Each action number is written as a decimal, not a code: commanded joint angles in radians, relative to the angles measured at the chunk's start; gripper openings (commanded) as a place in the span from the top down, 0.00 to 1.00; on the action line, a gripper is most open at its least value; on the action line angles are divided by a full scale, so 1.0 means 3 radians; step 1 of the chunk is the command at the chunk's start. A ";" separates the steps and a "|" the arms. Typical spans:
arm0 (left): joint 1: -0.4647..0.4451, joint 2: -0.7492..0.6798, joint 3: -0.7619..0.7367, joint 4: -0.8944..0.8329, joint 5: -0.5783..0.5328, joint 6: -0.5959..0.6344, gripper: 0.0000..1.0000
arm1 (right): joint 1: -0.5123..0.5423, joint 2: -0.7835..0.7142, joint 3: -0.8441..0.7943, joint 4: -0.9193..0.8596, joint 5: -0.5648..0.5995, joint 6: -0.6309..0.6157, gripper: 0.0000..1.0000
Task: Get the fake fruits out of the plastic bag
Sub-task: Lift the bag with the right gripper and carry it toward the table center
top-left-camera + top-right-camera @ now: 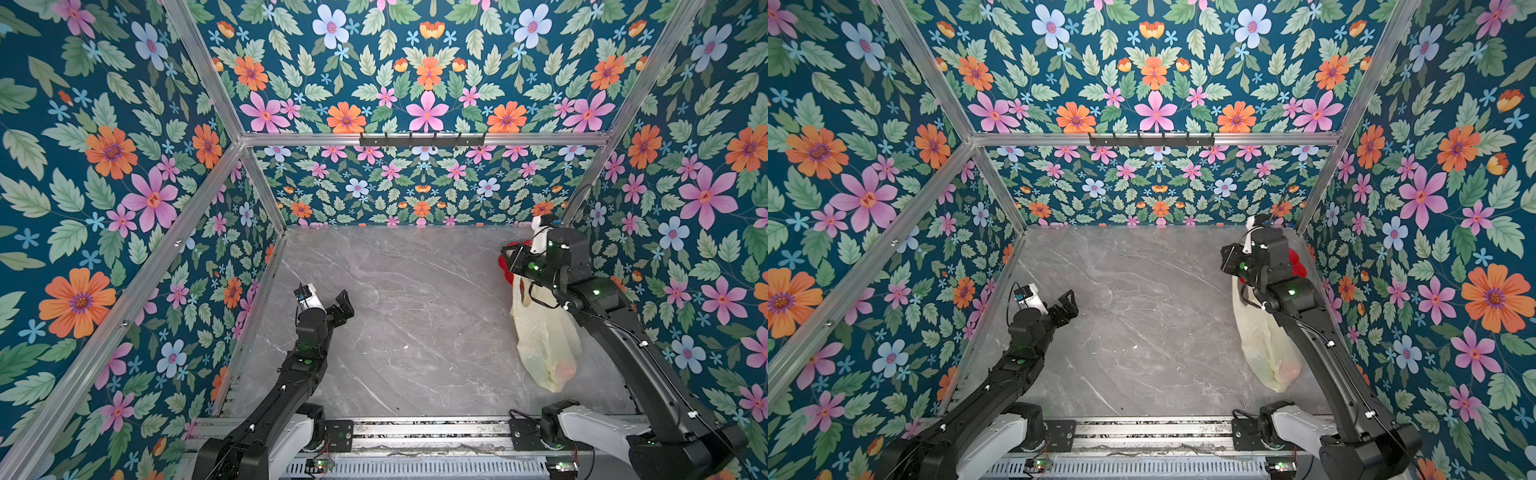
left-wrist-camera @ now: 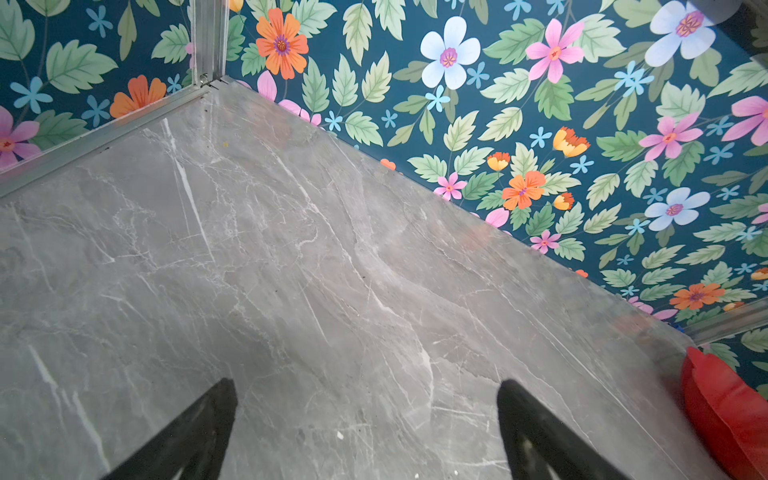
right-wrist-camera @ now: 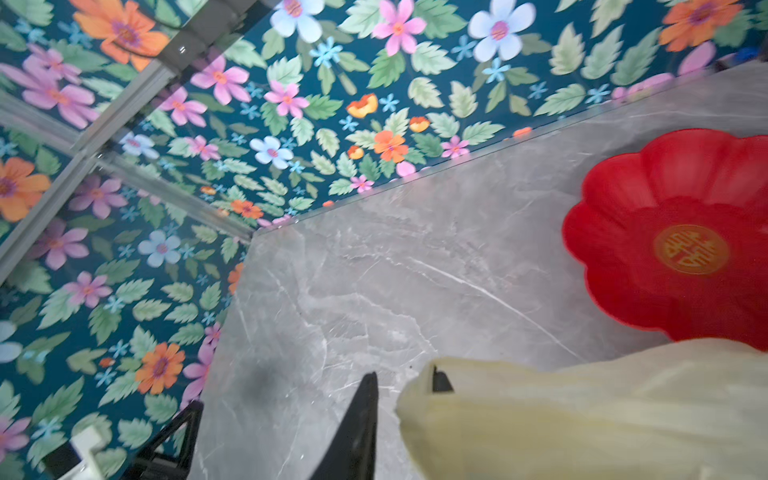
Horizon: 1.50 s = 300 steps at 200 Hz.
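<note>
Floral walls (image 1: 424, 75), apparently marble grey table (image 1: 415, 311)

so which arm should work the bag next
Right: the right claw sits at the plastic bag, plastic draped over one finger. The left claw is open, across the table from it.

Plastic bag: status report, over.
Left claw open. Right claw at top of thin pale-yellow plastic bag, grip unclear. Fake fruits inside. Red flower-shaped plate beside, nothing blocking.

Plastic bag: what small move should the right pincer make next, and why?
Probably close the right pincer on the plastic bag: the film drapes over one finger with a gap beside it, and the fake fruits show through its near end. The left pincer is open, well apart.
</note>
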 commanded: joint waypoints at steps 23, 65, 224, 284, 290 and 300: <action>-0.0001 -0.0117 -0.0009 -0.0060 -0.0180 -0.0011 0.00 | 0.0618 0.0504 0.0594 -0.0043 -0.0056 -0.0175 0.76; 0.0000 -0.0268 -0.0013 -0.0235 -0.0449 -0.0029 0.00 | 0.1095 0.1044 0.1308 -0.0291 -0.0120 -0.0373 0.76; -0.0001 -0.0100 0.0188 -0.0220 0.0037 0.0112 0.00 | 0.1986 0.0520 0.0635 -0.0349 0.0770 -0.0126 0.53; -0.0002 -0.0188 0.0126 -0.0243 -0.0039 0.0091 0.00 | 0.2401 0.1233 0.0943 -0.0329 0.1188 -0.0060 0.43; 0.0001 -0.0193 0.0124 -0.0247 -0.0045 0.0091 0.00 | 0.2408 0.1306 0.0981 -0.0326 0.1172 -0.0073 0.43; 0.0003 -0.0203 0.0123 -0.0254 -0.0052 0.0091 0.00 | 0.2421 0.1437 0.1072 -0.0348 0.1167 -0.0085 0.43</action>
